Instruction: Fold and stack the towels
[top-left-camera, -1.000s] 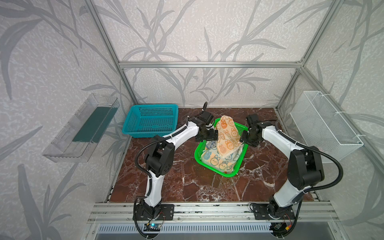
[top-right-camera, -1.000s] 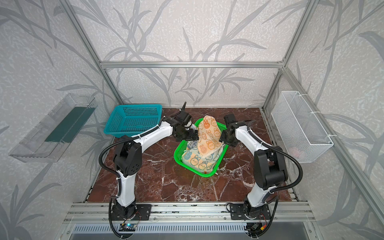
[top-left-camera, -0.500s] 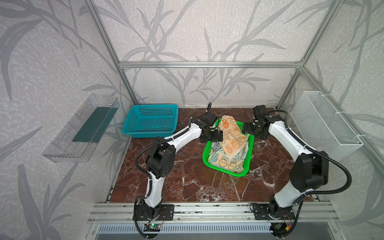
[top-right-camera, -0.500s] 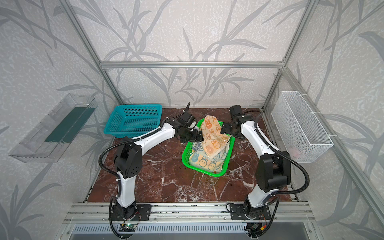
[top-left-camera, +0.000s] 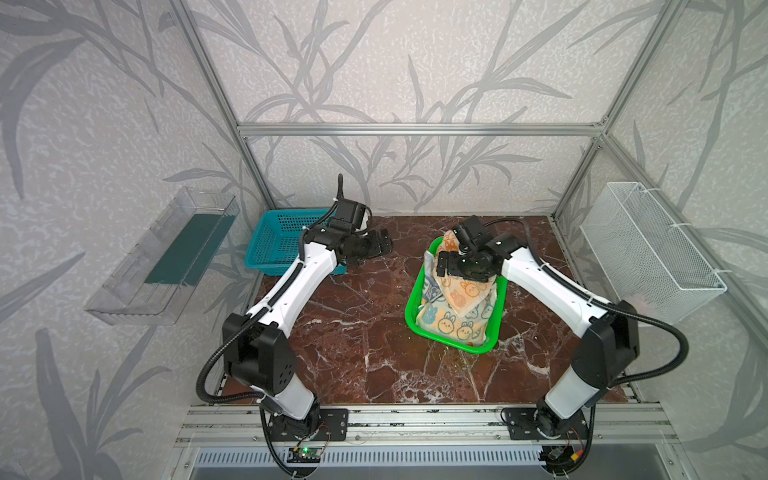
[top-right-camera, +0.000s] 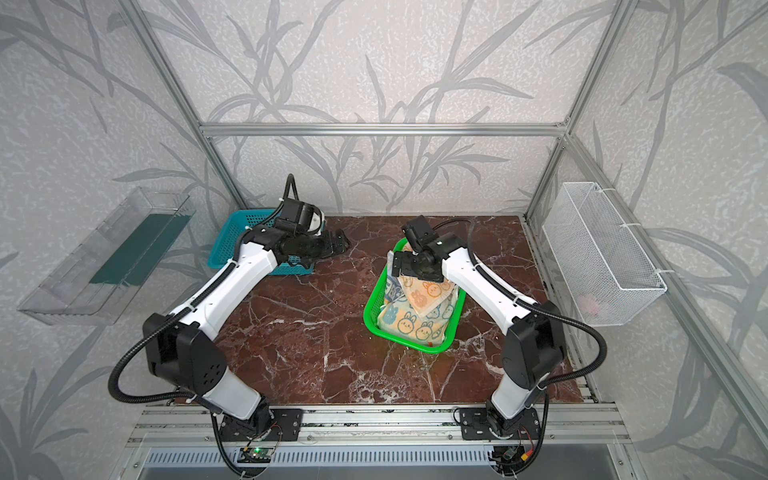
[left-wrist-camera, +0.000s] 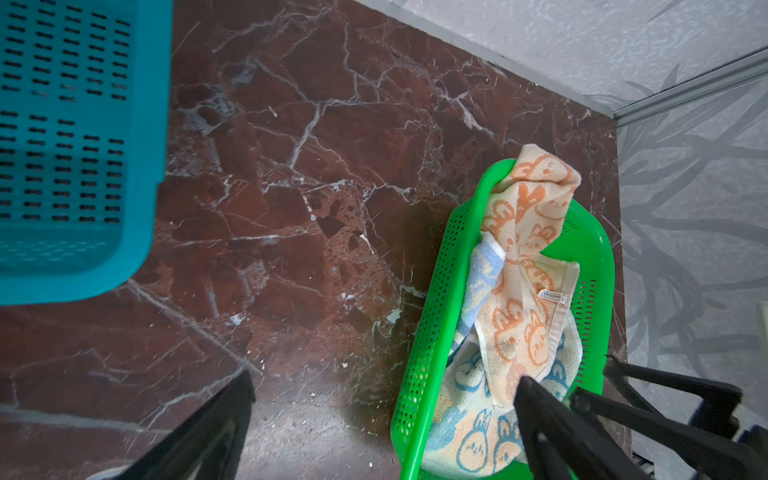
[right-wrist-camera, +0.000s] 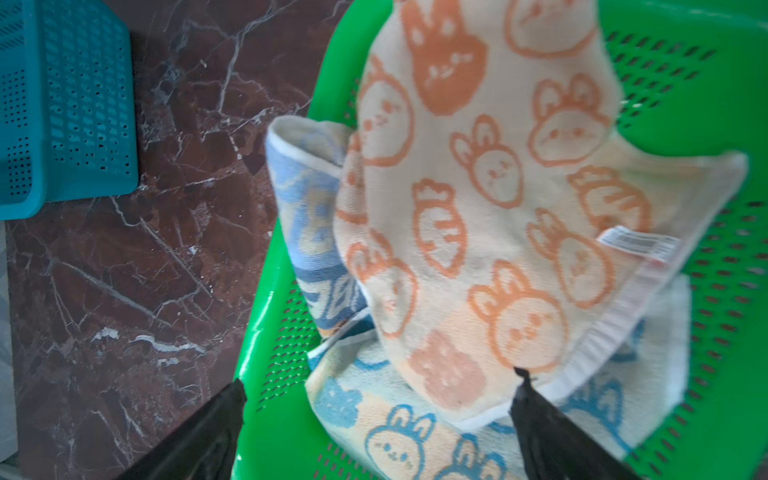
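While both arms are hanging over the table (top-left-camera: 365, 332), neither is holding any cloth. Up at the far end of the green basket (top-left-camera: 449, 343) the right gripper (top-left-camera: 441, 266) is hovering, fingers (right-wrist-camera: 548, 436) spread wide with nothing between them. In the wrist view one fingertip is sitting right at the hem of the orange towel (top-left-camera: 467, 291); whether it is touching, I cannot tell. Well apart from it, the left gripper (top-left-camera: 383, 245) is waiting beside the blue basket (top-left-camera: 274, 241) over bare table, fingers likewise spread and empty. All the towels are lying in the green basket. On top the orange towel is draping crumpled, one end bunching over the far rim. Beneath it a blue towel (top-left-camera: 453, 328) is lying, and a further blue fold is standing up along the basket wall; whether that is a separate cloth, I cannot tell. Judging by this heap, nothing is looking folded or stacked yet, so the step in hand is appearing to be the fetching of a first towel. Next move is calling for the right gripper to be coming down on the blue fold along the basket wall alone, pinching hem or corner instead of the bunched middle. From there it is calling for lifting clear without dragging the orange towel or the light basket along, then laying the cloth on open table between the baskets.
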